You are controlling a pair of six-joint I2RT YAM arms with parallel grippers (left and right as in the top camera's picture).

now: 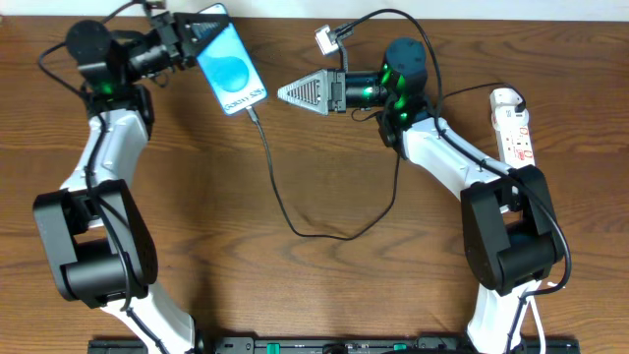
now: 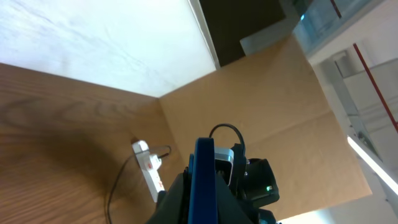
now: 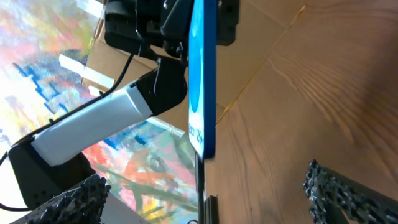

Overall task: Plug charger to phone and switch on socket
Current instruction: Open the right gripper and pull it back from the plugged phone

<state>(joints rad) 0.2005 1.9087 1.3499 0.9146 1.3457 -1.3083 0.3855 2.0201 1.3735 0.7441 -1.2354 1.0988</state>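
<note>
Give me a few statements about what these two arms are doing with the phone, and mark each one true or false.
1. The left gripper holds the phone by its top end. True.
2. The right gripper is clamped on the black cable. False: its jaws stand wide open and hold nothing.
3. The black cable runs up to the phone's bottom edge. True.
4. The power strip lies right beside the phone. False: it lies at the far right of the table, past the right arm.
5. The phone's screen is dark. False: it shows bright blue.
</note>
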